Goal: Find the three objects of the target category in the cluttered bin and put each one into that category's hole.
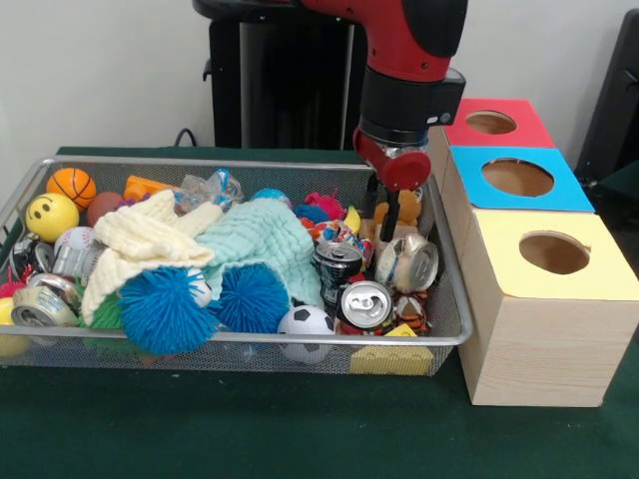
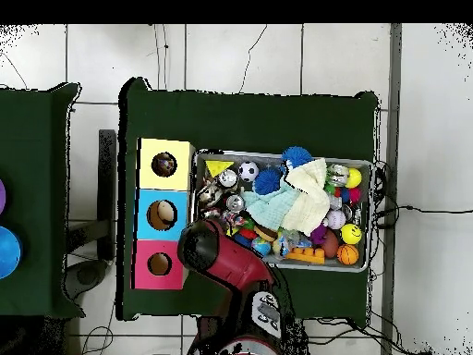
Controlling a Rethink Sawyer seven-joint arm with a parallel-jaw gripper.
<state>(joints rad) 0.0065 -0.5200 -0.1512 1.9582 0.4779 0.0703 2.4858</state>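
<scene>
The wire mesh bin [image 1: 454, 334] holds mixed clutter. At its right end stand drink cans [image 1: 365, 302], a dark can [image 1: 338, 263] and a crushed can [image 1: 410, 262]. My gripper [image 1: 384, 218] reaches down into the bin's far right corner, right by an orange plush toy [image 1: 402, 210]; whether anything is held is hidden. Three boxes stand beside the bin, with a red-topped hole [image 1: 491, 122], a blue-topped hole [image 1: 517, 177] and a yellow-topped hole [image 1: 554, 252]. In the overhead view the arm [image 2: 220, 256] covers the gripper, over the bin's corner.
A cream cloth [image 1: 145, 239] and a mint cloth [image 1: 265, 238] lie over the bin's middle. Blue spiky balls [image 1: 165, 309], a soccer ball [image 1: 305, 321], a basketball [image 1: 72, 185], a yellow smiley ball [image 1: 50, 215] and more cans [image 1: 40, 302] fill the rest. Green cloth [image 1: 250, 419] covers the table.
</scene>
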